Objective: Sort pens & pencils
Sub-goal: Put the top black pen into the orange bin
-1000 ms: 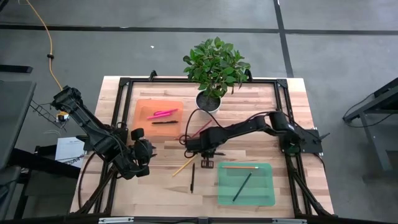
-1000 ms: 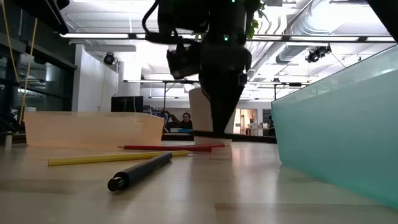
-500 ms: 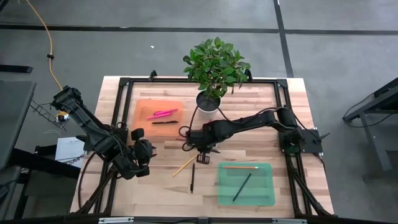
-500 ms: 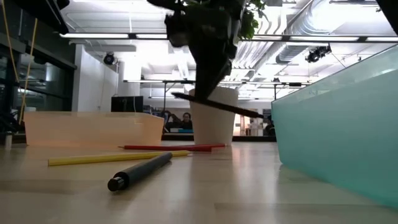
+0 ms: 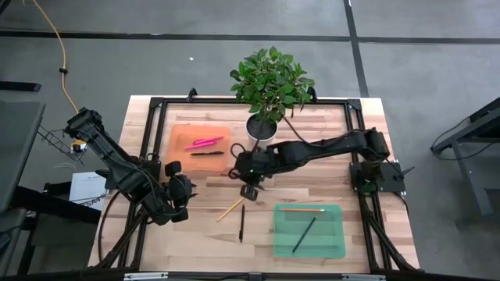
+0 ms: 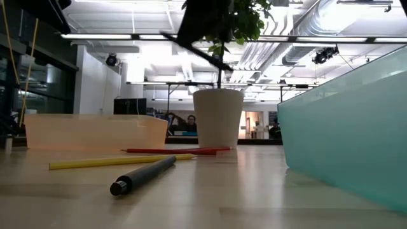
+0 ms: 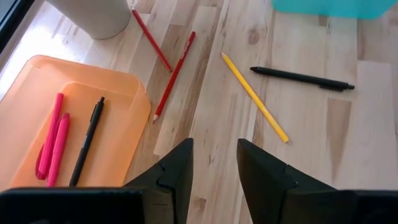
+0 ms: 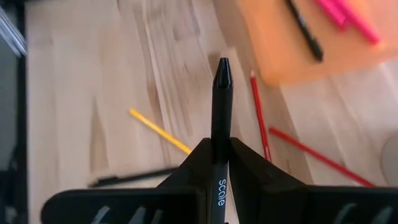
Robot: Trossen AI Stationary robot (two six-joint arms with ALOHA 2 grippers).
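My right gripper (image 8: 219, 146) hangs over the table's middle (image 5: 248, 190), shut on a black pen (image 8: 221, 106) that shows as a slanting dark stick (image 6: 197, 51) in the low view. The orange tray (image 5: 180, 133) holds two pink pens (image 7: 53, 134) and a black pen (image 7: 87, 143). Lying flat on the table are another black pen (image 7: 301, 78), a yellow pencil (image 7: 255, 96) and two red pencils (image 7: 174, 74). Inside the green tray (image 5: 277, 234) are an orange-tan pencil (image 5: 301, 209) and a dark one (image 5: 305, 234). My left gripper (image 7: 214, 168) waits open at the table's left. My right gripper pinches the black pen's barrel (image 8: 219, 132) between its two fingers, coming at it from above and slanting down. The pen's pointed end (image 8: 222, 65) sticks out past the fingertips. The pen is tilted and lifted clear of the table.
A white pot (image 5: 262, 126) with a green plant stands at the far middle, just beyond my right arm. The green tray's wall (image 6: 343, 127) rises at the near right. A black frame runs round the tabletop. The loose pencils and a black pen lie on the wood between the two trays.
My right gripper has risen from the table with the black pen and gone toward the far edge and the orange tray, tipping as it went. The pen, level just above the table a second ago, now hangs high and slanted.
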